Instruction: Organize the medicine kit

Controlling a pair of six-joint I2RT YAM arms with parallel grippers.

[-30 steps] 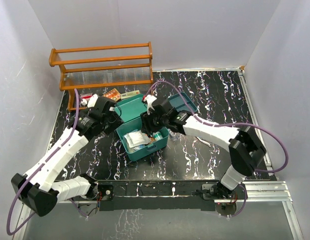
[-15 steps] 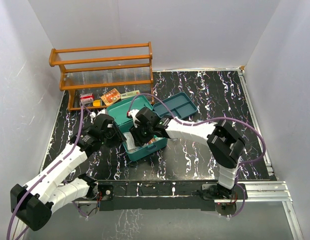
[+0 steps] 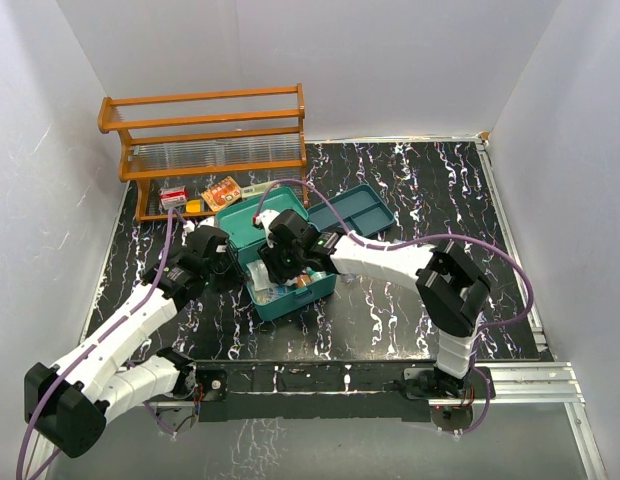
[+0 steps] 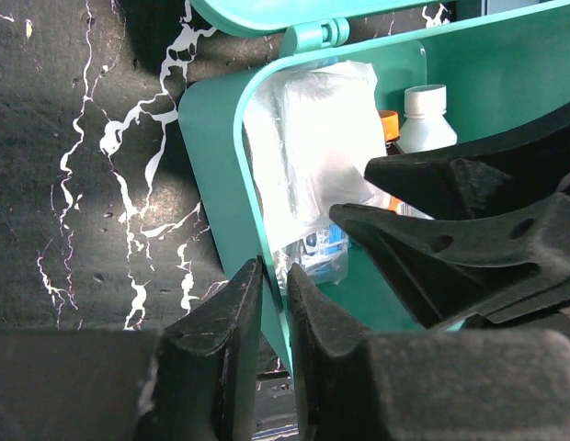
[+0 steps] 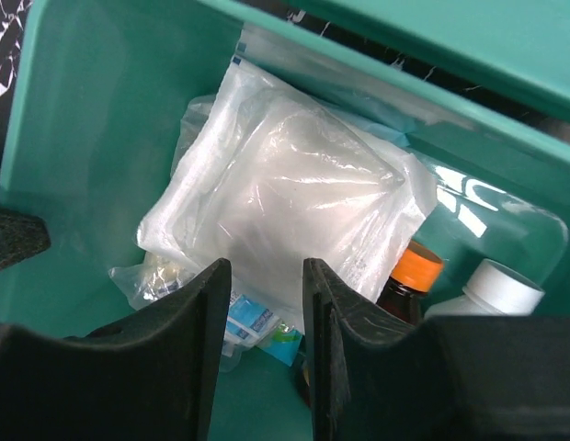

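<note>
The teal medicine kit stands open at mid-table, its lid laid back. My left gripper is shut on the kit's left wall, one finger on each side of it. My right gripper is open inside the kit, its fingertips just above a white plastic packet without gripping it. Beside the packet stand an amber bottle with an orange cap and a white bottle. A small blue sachet lies under the packet.
A blue-teal two-compartment tray lies right of the kit. A brown wooden rack stands at the back left, with small boxes on its bottom shelf. White walls close in three sides.
My left gripper has come down from beside the lid and closed on the kit's left wall. My right gripper has come down into the kit, over the white packet.
</note>
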